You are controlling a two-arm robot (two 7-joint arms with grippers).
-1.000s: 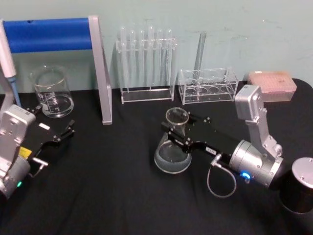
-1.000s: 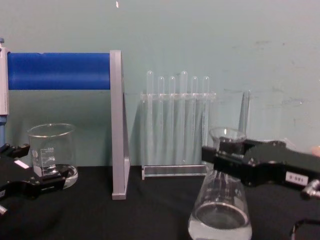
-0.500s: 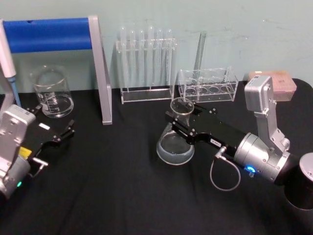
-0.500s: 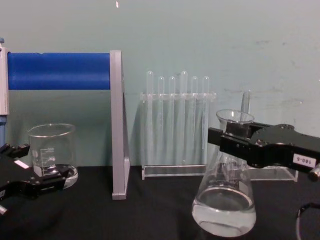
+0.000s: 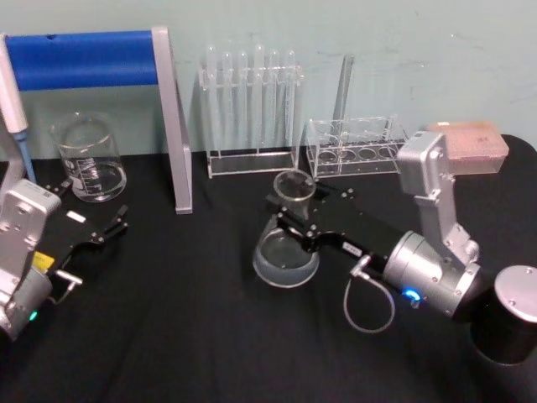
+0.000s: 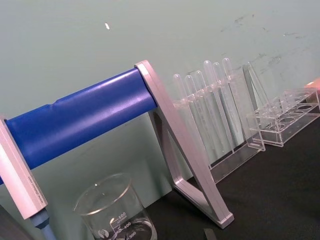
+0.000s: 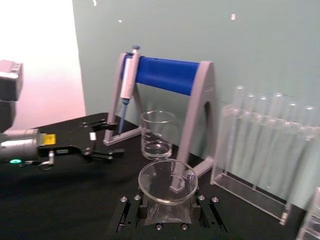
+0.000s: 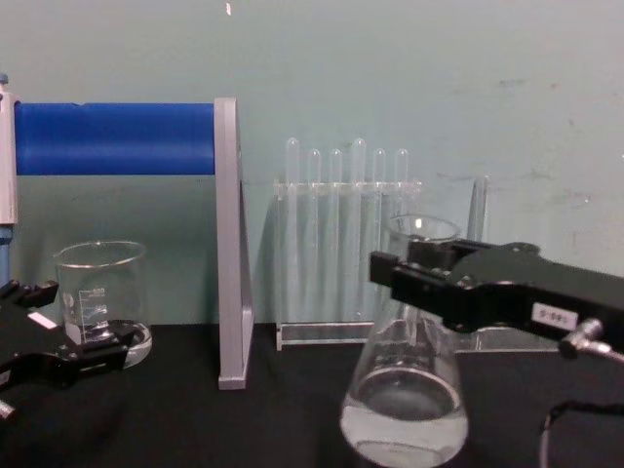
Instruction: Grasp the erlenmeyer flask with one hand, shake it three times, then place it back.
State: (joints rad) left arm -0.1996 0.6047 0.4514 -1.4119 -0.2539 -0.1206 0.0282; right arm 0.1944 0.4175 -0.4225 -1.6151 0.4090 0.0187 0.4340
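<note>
The erlenmeyer flask [image 5: 285, 259] is held tilted at the centre of the head view, its neck clamped between the jaws of the right gripper [image 5: 292, 217]. The neck is probably chosen so that the wide base can swing freely above the desk [image 5: 193, 336]. The left gripper [image 5: 94, 210], jaws apart, is parked at the lower left.

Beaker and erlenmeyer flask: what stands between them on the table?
In the head view, the pipette stand's grey end frame stands between them; otherwise bare black tabletop.
</note>
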